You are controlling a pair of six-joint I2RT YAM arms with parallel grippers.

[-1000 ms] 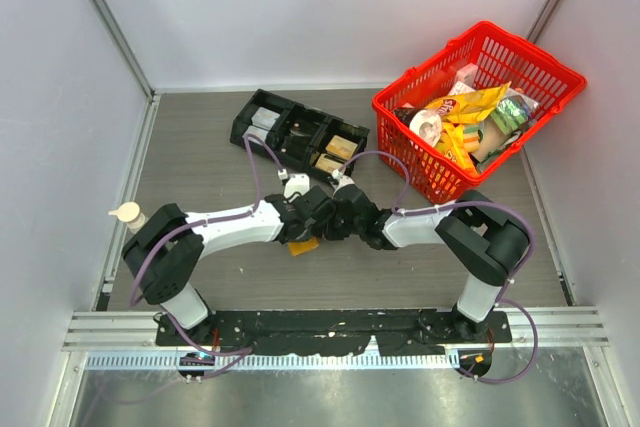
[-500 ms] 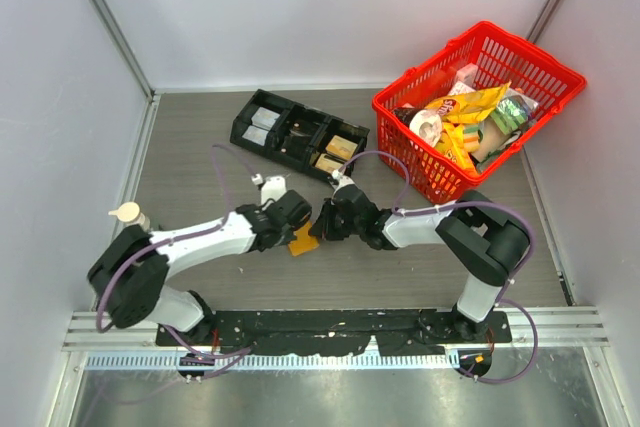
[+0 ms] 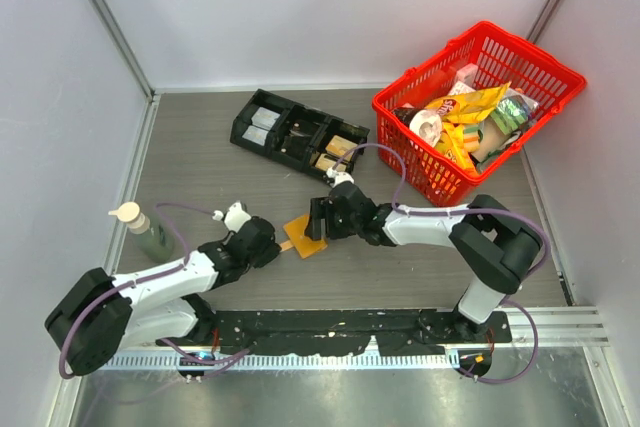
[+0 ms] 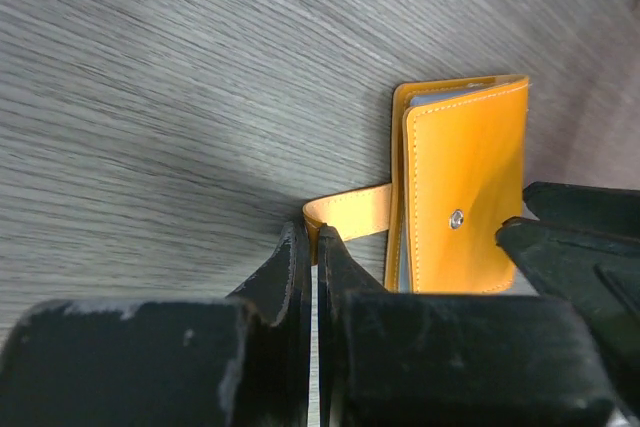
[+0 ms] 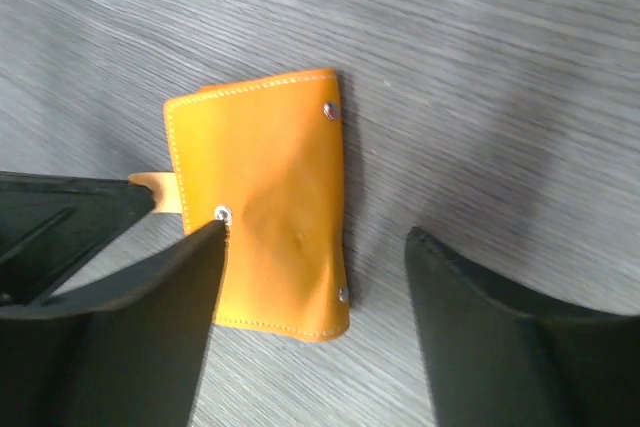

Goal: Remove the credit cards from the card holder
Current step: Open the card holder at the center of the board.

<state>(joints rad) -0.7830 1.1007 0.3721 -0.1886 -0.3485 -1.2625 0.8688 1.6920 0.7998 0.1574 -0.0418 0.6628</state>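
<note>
The card holder (image 3: 304,236) is a tan-orange wallet lying folded shut on the table, snap studs up, also seen in the left wrist view (image 4: 466,187) and the right wrist view (image 5: 268,187). Its side tab (image 4: 348,213) sticks out toward my left gripper (image 4: 314,243), which is shut on the tab's end. In the top view the left gripper (image 3: 280,244) sits just left of the holder. My right gripper (image 5: 315,235) stands open over the holder's near half, one finger (image 5: 150,297) on its left edge, the other on bare table. The credit cards are hidden.
A black compartment tray (image 3: 298,134) lies behind the holder. A red basket (image 3: 545,75) full of snack packs stands at the back right. A small bottle (image 3: 140,227) stands at the left edge, beside the left arm.
My right gripper has opened and let go of the card holder. The left arm has drawn back toward the near left, its gripper shut on the tab, and the holder now lies on the table.
</note>
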